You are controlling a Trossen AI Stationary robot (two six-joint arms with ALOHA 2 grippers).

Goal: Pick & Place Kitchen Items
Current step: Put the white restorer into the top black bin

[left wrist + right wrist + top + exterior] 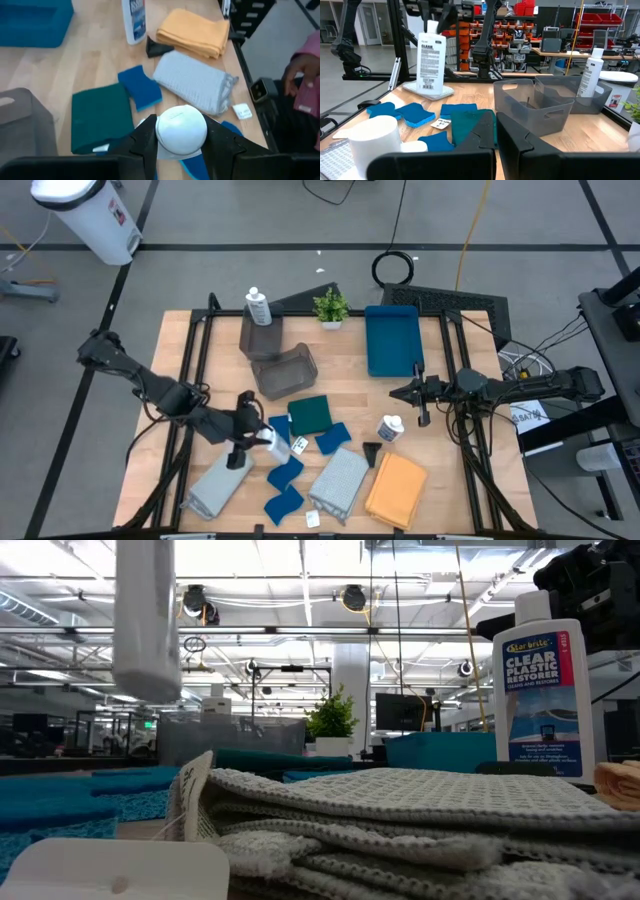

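Bright overhead lighting, blurred foreground, soft shadows

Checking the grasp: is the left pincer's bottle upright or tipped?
Upright: the bottle hangs label-upright in the left pincer, fingers closed around its white cap.

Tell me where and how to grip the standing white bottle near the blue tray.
Grip the upright white bottle with the blue label across its flat body, coming in level from the right arm's side. It stands free, with the orange folded cloth lying nearer the table's front.
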